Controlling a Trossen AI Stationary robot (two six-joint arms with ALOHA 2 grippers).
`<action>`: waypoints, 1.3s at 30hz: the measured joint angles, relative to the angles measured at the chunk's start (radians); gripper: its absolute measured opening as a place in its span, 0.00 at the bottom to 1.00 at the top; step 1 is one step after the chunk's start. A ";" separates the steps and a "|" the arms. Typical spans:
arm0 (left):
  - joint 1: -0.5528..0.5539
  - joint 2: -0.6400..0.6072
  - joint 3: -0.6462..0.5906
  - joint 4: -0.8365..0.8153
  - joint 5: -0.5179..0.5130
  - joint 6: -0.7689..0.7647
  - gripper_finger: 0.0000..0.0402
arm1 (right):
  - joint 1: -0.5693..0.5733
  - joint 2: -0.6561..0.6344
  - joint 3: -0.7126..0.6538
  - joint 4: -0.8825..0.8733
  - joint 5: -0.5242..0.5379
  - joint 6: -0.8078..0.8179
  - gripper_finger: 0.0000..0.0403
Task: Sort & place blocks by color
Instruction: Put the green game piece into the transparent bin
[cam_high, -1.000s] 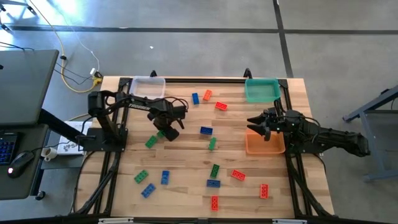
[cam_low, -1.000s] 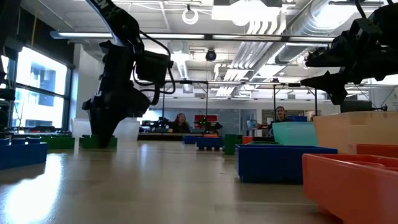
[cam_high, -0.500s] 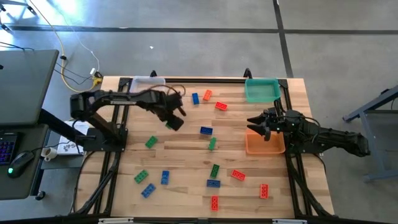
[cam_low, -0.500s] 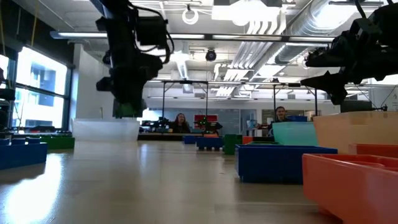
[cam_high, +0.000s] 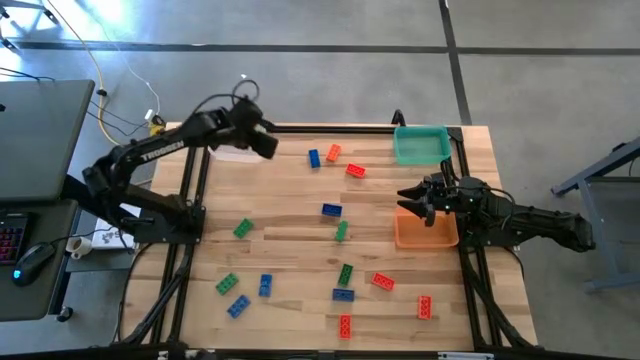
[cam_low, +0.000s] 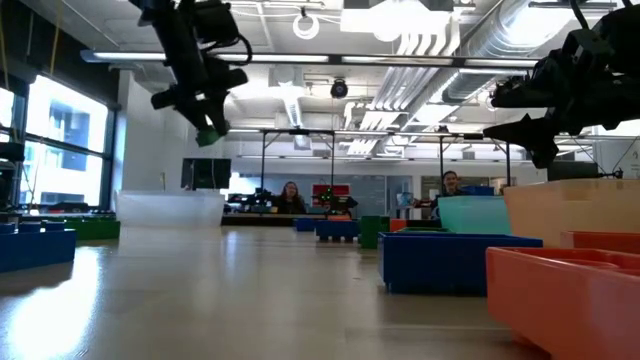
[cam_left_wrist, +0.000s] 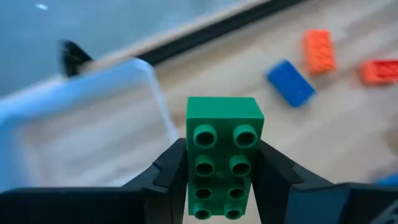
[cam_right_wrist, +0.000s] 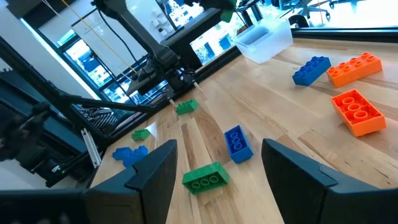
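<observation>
One green block (cam_left_wrist: 224, 158) sits clamped between the dark fingers of the left gripper (cam_high: 262, 140), up in the air at the upper left of the overhead frame, right over the clear tray (cam_high: 228, 152). From the wrist it reads as a glossy two-by-four brick, eight round studs in two neat rows, hard moulded plastic with crisp corners. In the low view the same brick (cam_low: 208, 136) shows as a small green tip under the raised arm, well above the tabletop.

Below it the clear tray is a thin-walled translucent rectangle with rounded corners, resting at the back left corner of the table (cam_high: 300, 250), whose top is pale wooden planks with visible grain and a black metal frame around it.

Moving right across the overhead frame, the rest of the blocks lie scattered on the wood: a green one (cam_high: 243, 229) at mid-left, green (cam_high: 226, 284) and blue (cam_high: 237, 306) ones near the lower left, a blue (cam_high: 314, 158) and an orange-red (cam_high: 333, 152) pair near the top centre, a blue one (cam_high: 331, 210) in the middle, and red ones (cam_high: 383, 281) toward the lower right.

Further right, the teal tray (cam_high: 420, 145) stands at the top right corner, with the orange tray (cam_high: 426, 234) below it. The right gripper (cam_high: 412, 200) hovers over the orange tray's upper edge with its fingers spread apart and nothing between them
</observation>
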 joint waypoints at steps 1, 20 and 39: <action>0.030 0.000 0.000 0.000 0.000 0.025 0.27 | 0.000 0.000 0.000 0.000 0.000 0.000 0.55; 0.296 0.212 0.000 -0.001 0.019 0.287 0.29 | 0.000 0.000 0.000 0.000 0.000 0.000 0.55; 0.298 0.397 0.000 0.000 0.026 0.307 0.29 | 0.000 0.000 0.000 0.000 0.000 0.000 0.55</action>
